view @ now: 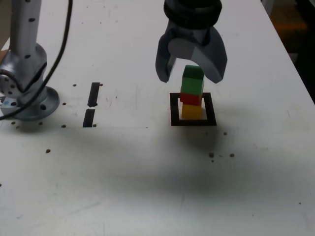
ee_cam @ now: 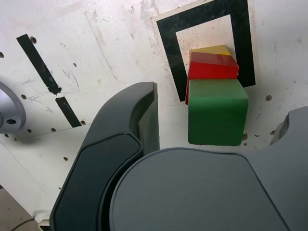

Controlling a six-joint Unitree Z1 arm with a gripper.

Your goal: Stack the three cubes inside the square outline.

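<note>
**Exterior view: tool straddles the finished stack, jaws apart**

Exterior view shows the three cubes piled in one column: the yellow cube at the bottom, the red cube on it, and the green cube on top. The column stands inside the square outline, which lies on the white table nearer its far edge than its near edge.

The tool hangs directly over the column, pointing down, with one jaw on each side of the green cube. The jaws stand wide, and a gap shows between each jaw and the cube, so the tool appears to hold nothing. In the wrist view the green cube sits in the open space between the dark jaws, with the red cube and a sliver of the yellow cube beneath it.

The deciding relation is vertical: the stack lies straight below the tool, between its jaws. Judging from this, a clean exit calls for a straight lift, since any sideways drift could bring a jaw against the green cube and topple the column. Stacking itself looks complete.
</note>
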